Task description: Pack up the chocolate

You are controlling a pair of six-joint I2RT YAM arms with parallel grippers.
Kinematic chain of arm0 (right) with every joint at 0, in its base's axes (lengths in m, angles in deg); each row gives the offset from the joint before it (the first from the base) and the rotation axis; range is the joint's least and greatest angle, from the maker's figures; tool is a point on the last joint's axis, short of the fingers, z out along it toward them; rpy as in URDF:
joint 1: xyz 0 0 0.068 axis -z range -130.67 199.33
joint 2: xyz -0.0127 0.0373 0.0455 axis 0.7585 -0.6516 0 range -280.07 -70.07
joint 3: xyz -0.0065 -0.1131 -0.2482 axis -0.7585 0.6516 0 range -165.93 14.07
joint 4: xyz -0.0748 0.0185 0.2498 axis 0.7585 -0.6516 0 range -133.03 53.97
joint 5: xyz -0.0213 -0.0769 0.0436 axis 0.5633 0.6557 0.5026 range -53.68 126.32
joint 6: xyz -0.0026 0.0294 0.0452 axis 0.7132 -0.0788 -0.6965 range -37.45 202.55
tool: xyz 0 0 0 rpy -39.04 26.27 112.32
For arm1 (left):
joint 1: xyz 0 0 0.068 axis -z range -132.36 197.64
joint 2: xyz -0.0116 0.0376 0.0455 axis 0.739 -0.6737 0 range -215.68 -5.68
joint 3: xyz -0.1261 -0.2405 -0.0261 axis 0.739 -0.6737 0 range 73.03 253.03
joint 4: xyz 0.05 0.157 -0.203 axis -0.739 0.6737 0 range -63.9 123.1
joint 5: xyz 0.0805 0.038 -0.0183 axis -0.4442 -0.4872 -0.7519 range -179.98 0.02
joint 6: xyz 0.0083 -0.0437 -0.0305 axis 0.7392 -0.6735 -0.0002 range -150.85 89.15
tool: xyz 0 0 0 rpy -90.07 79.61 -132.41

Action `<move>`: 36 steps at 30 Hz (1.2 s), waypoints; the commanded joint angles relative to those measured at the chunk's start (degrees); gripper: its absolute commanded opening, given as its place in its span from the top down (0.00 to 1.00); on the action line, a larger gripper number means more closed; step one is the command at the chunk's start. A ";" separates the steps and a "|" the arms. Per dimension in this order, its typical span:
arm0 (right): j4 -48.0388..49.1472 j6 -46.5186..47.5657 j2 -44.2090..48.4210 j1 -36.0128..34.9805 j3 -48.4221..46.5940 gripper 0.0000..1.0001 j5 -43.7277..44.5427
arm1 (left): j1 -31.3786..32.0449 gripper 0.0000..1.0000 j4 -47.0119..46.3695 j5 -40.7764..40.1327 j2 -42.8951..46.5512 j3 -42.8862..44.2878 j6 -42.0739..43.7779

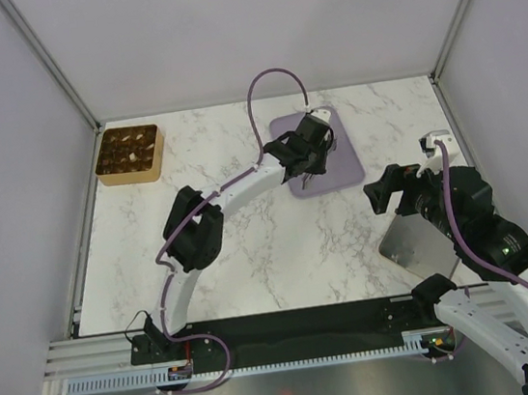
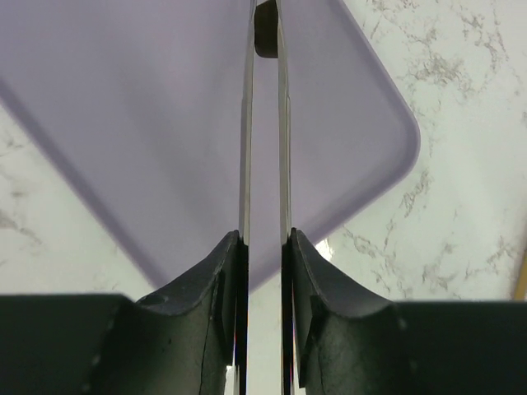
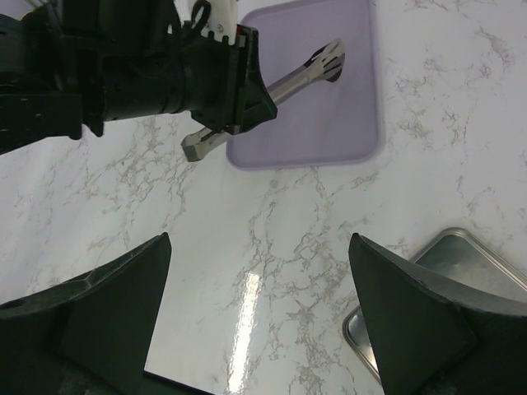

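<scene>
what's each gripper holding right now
left gripper: closed on tongs, which pinch a dark chocolate piece
right gripper: open, holding nothing

White, grey-veined bench point(image 1: 254, 267). Far-left corner: square golden-brown compartmented box point(image 1: 127, 175), open on top, sitting slightly askew. Near the far edge, right of centre: flat lilac tray point(image 1: 348, 152) with rounded corners. Metal tongs point(image 3: 298, 76) slant over the tray, blades nearly together. Toward the near-right corner: shiny steel tray point(image 1: 409, 245), partly hidden. Pale walls close off three sides.
</scene>
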 commanded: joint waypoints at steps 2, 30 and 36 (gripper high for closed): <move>-0.43 -1.09 0.40 -0.16 -2.39 0.02 -0.37 | -0.06 0.75 0.07 -2.52 12.96 -3.24 0.92; 4.05 -4.26 -3.29 -0.16 -0.20 0.03 -5.21 | -40.92 0.71 15.11 -2.44 42.95 -25.83 3.56; 4.67 -3.82 -3.90 -0.16 -0.11 0.03 -5.03 | -45.85 0.71 15.11 -1.21 39.87 -24.87 4.26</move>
